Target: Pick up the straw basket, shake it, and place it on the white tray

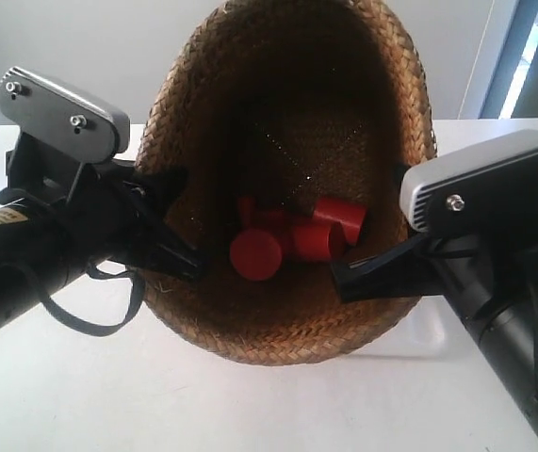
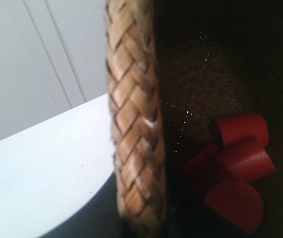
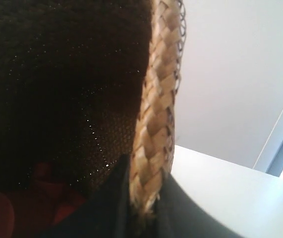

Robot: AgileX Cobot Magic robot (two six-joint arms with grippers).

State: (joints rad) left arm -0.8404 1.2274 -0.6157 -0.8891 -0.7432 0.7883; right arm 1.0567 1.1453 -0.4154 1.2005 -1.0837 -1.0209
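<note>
The straw basket [image 1: 287, 122] is hanging tilted above the tabletop [image 1: 250, 405], with the left hand [image 1: 170, 240] and right hand [image 3: 148, 210] each clamping closed on opposite sides of its rim, so a hard shake is risking the red cylinders [image 1: 292, 235] tumbling out or the rim slipping free

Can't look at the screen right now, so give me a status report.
Both shut on basket rim: left gripper, right gripper. Basket tilted, red cylinders inside. No clear view of tray.
</note>
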